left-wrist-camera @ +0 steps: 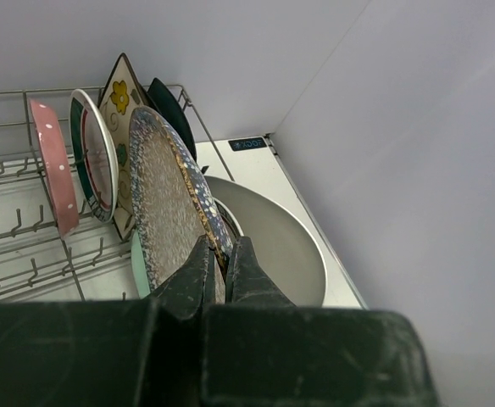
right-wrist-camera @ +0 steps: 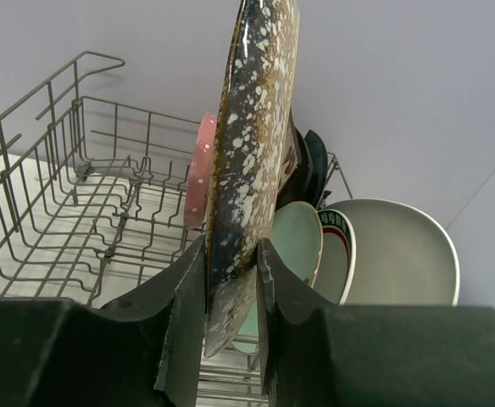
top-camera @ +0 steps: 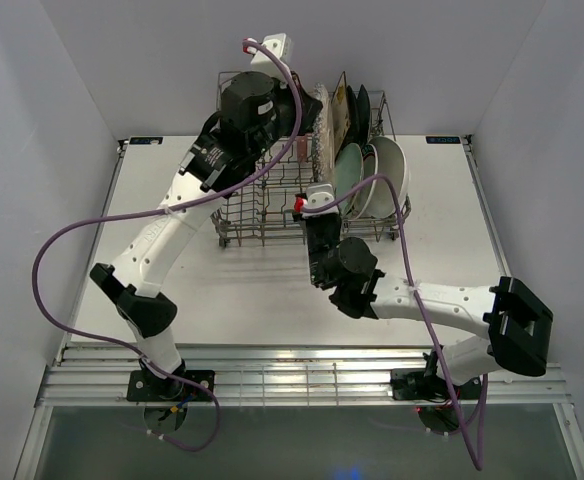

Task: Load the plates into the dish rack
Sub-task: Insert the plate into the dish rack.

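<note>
Speckled plate [right-wrist-camera: 249,144], held upright by its lower rim between the fingers of the right gripper [right-wrist-camera: 230,248] over the dish rack [right-wrist-camera: 80,136], beside other plates [right-wrist-camera: 392,246] stood in it, while the left gripper [left-wrist-camera: 223,246] is kept closed on the plate's rim.

I see a white tabletop [top-camera: 257,300] boxed in by pale walls [top-camera: 52,90] (small dark labels [top-camera: 144,141] at its far corners).

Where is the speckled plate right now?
Right wrist view: the speckled plate stands upright, clamped in the right gripper over the dish rack, beside the pink plate.
</note>
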You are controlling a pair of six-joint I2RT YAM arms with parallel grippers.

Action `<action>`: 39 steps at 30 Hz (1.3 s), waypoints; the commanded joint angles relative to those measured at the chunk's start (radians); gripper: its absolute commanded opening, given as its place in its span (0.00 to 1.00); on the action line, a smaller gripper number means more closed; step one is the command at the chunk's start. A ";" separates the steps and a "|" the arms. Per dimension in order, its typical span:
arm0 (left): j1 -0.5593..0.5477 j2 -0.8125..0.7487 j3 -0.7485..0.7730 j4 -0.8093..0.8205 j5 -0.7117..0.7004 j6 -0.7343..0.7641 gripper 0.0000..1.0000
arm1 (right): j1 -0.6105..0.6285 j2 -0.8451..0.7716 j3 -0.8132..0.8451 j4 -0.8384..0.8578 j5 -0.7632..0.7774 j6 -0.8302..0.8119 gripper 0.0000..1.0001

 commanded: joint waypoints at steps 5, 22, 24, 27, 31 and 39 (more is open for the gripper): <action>0.030 0.045 0.054 0.110 -0.021 0.200 0.00 | -0.057 -0.110 0.008 -0.050 -0.139 0.292 0.08; 0.032 0.161 0.081 0.119 -0.050 0.205 0.00 | -0.223 -0.173 -0.087 -0.252 -0.285 0.551 0.08; 0.030 0.164 0.075 0.130 -0.056 0.203 0.00 | -0.240 -0.173 -0.090 -0.263 -0.309 0.570 0.08; 0.030 0.172 0.069 0.139 -0.059 0.205 0.00 | -0.261 -0.166 -0.090 -0.282 -0.334 0.590 0.08; 0.030 0.194 0.073 0.138 -0.070 0.211 0.00 | -0.283 -0.155 -0.092 -0.292 -0.351 0.605 0.08; 0.036 0.212 0.055 0.138 -0.087 0.206 0.00 | -0.333 -0.135 -0.110 -0.303 -0.405 0.656 0.08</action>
